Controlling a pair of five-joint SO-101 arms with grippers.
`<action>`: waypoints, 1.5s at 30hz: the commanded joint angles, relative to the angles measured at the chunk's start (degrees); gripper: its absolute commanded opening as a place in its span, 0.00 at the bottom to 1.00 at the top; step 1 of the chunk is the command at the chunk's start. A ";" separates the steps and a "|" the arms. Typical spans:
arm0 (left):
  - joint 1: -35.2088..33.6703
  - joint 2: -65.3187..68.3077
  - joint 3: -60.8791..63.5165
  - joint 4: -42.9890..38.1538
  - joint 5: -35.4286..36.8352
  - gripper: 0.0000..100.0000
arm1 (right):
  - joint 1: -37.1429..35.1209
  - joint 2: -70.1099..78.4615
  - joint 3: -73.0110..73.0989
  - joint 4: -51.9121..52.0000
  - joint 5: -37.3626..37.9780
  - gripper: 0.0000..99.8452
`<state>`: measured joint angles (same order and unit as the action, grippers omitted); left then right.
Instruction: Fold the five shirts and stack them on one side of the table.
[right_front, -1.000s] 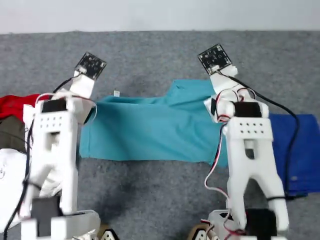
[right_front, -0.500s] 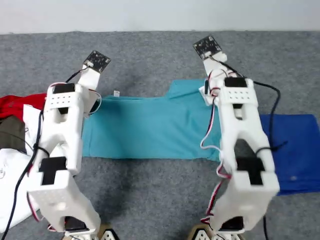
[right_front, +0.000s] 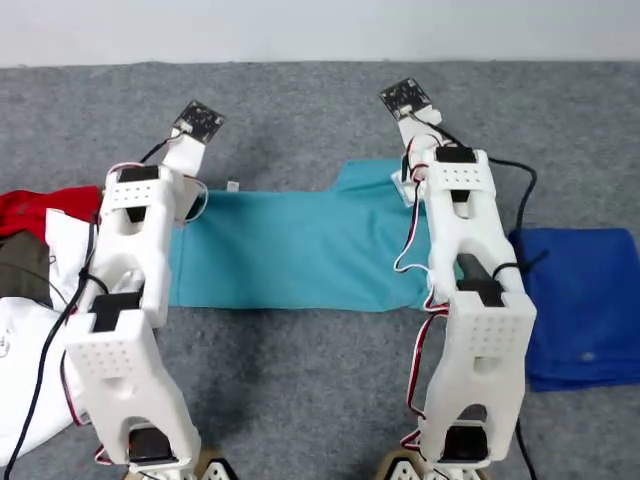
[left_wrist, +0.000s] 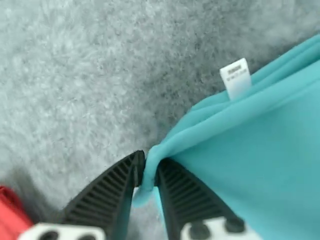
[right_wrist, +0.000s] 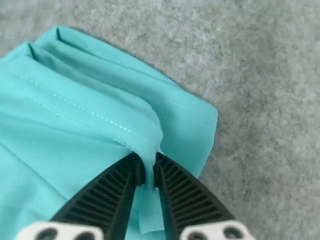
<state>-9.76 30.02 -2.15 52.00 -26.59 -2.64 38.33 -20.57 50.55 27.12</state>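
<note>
A teal shirt (right_front: 300, 255) lies spread as a wide band across the middle of the grey table (right_front: 300, 110). My left gripper (left_wrist: 148, 172) is shut on the teal shirt (left_wrist: 250, 150) at its far left corner, beside a small white tag (left_wrist: 235, 77). My right gripper (right_wrist: 148, 172) is shut on a fold of the teal shirt (right_wrist: 75, 125) at its far right edge. In the high view the left arm (right_front: 135, 250) and right arm (right_front: 465, 260) both stretch over the shirt's ends. A folded blue shirt (right_front: 580, 300) lies at the right.
A pile of unfolded shirts sits at the left edge: red (right_front: 35, 210), dark olive (right_front: 20, 265) and white (right_front: 25, 360). Bare grey carpet-like surface runs behind the teal shirt and in front between the arm bases.
Both arms have stretched toward the far side, their grippers pulling the teal shirt's near edge with them. The shirt now lies flatter and narrower, and more of the blue shirt is uncovered.
</note>
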 joint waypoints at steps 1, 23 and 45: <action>1.14 -0.53 -2.42 -1.58 0.70 0.01 | -0.40 0.40 -4.66 -0.84 -0.44 0.01; -0.35 -0.53 -20.18 12.57 5.89 0.09 | 0.75 -0.84 -36.13 30.64 -0.62 0.25; 2.29 8.88 -44.00 33.67 7.82 0.09 | -1.63 -24.92 10.11 38.46 -0.88 0.25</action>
<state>-9.05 37.93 -44.35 85.32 -18.07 -1.85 16.88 -18.02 96.26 26.77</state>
